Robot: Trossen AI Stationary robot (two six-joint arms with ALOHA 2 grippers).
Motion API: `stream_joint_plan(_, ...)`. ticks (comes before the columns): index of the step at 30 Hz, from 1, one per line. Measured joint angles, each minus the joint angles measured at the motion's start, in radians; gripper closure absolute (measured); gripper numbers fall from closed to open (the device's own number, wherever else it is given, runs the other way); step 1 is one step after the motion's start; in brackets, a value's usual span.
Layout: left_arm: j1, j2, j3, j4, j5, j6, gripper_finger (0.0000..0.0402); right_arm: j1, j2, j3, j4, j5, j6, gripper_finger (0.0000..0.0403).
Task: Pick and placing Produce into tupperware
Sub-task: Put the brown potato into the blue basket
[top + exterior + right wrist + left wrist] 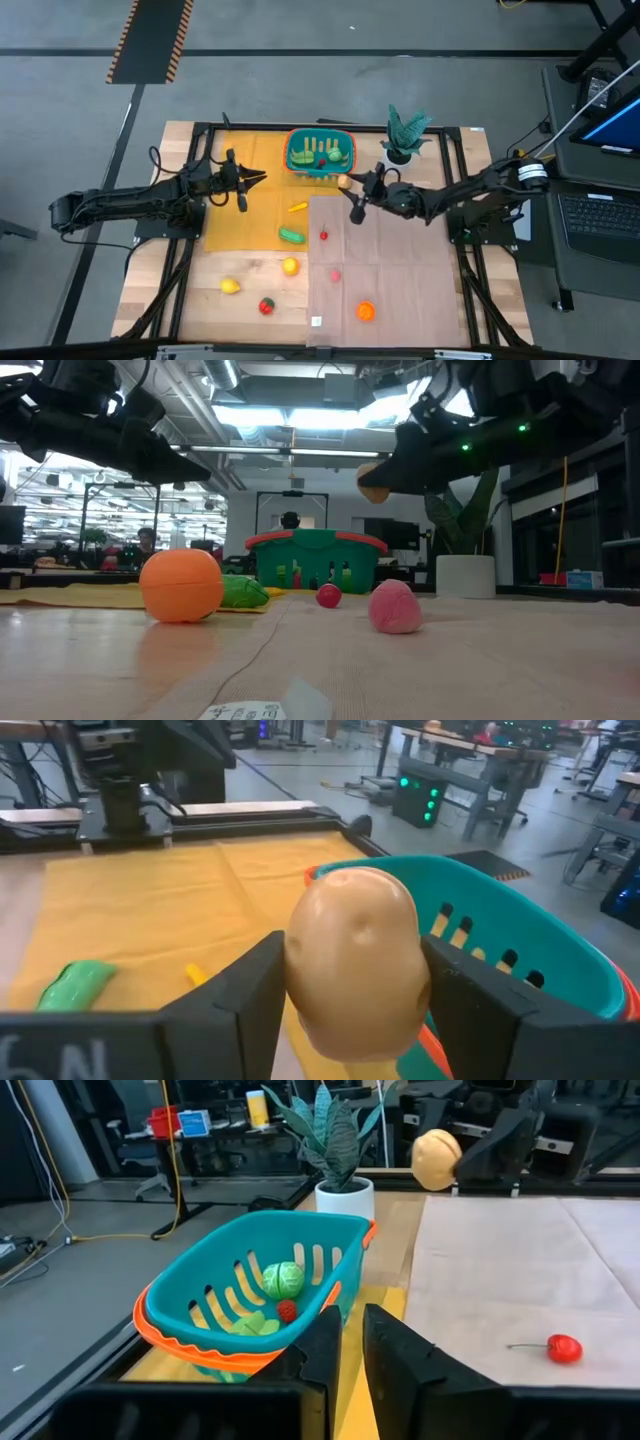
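Observation:
My right gripper [346,184] hovers just right of the teal basket [292,150], shut on a tan toy potato [355,965]. In the low view the potato [370,482] hangs high above the table. The basket holds green and red pieces [282,1280]. Several other toys lie on the table: a green cucumber [291,236], a red cherry [324,235], a lemon [230,286] and an orange [365,311]. My left gripper [258,178] waits left of the basket above the yellow cloth, its fingers [325,1345] nearly together and holding nothing. My right gripper pinches the potato by its two sides [295,970], one finger [245,995] on each flank. The fingers reach roughly level from the table's right toward the basket. The potato is lifted clear of the table, its rounded end sticking out past the fingertips.
A potted plant in a white pot [402,152] stands at the far edge, right of the basket. A yellow cloth [235,225] covers the left middle and a pinkish cloth [400,270] the right. A pink toy [394,607] and a red-green one [266,306] lie nearer.

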Motion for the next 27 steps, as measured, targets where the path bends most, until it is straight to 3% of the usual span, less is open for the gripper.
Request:
stream_joint_plan(12,0.000,0.000,0.000,-0.003,0.000,0.006,0.0386,-0.123,0.039,0.093,-0.004,0.009,0.008,0.0197)
stream_joint_plan(23,0.000,0.000,0.000,-0.003,0.000,0.025,0.0400,-0.240,0.059,0.208,-0.132,-0.113,0.024,0.0197)
stream_joint_plan(27,0.000,0.000,0.000,-0.004,0.000,0.026,0.0391,-0.262,0.113,0.308,-0.289,-0.185,-0.027,0.0197)
